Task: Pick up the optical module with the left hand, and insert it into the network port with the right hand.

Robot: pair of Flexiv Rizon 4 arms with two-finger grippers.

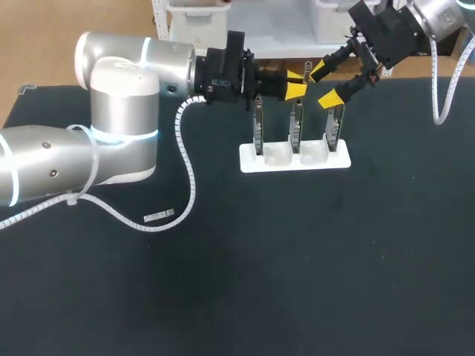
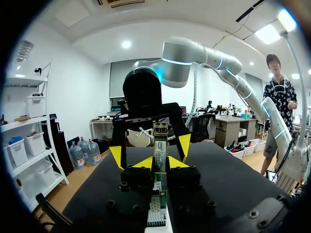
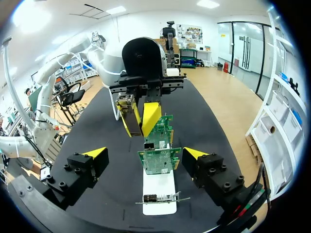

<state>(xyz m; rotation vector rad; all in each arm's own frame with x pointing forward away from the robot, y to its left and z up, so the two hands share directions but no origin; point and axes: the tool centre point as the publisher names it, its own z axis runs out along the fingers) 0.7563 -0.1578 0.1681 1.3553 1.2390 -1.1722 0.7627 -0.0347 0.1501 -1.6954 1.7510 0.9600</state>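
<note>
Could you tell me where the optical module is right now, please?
The optical module is clamped in the left hand, above the boards on the white stand at the table's far side, facing the open right hand.

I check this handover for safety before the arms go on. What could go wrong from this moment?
1. The left gripper holds the optical module while the right gripper is open close by. If the left lets go before the right closes, the module may fall.
2. All this happens just above the upright network cards on the white stand, so a finger could strike a card.
</note>
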